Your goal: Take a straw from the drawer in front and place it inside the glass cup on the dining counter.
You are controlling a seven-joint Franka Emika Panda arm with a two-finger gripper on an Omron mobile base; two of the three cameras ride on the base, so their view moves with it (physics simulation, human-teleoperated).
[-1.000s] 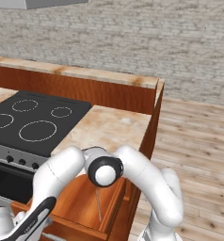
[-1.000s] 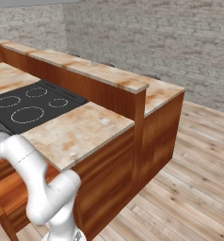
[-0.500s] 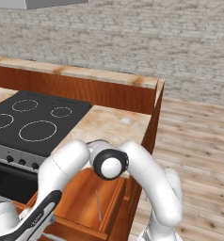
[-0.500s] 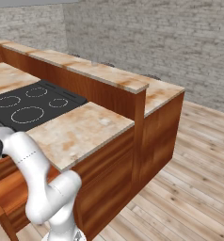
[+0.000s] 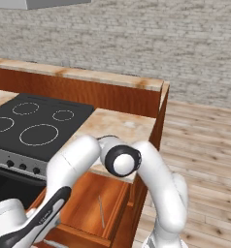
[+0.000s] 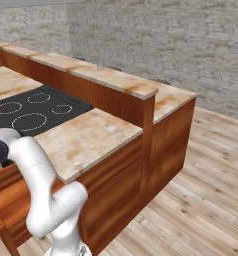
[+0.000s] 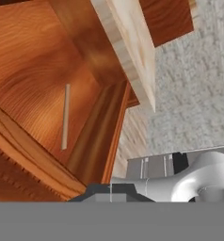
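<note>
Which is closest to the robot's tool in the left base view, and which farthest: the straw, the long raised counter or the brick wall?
1. Straw, lying in the open drawer, low down.
2. Long raised counter, behind the stove.
3. Brick wall, at the very back.

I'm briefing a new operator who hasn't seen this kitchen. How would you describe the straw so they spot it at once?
Find the black cooktop; below the marbled counter to its right, a wooden drawer stands pulled open. On its bare floor lies the straw, a thin pale stick, the one loose thing there.
</note>
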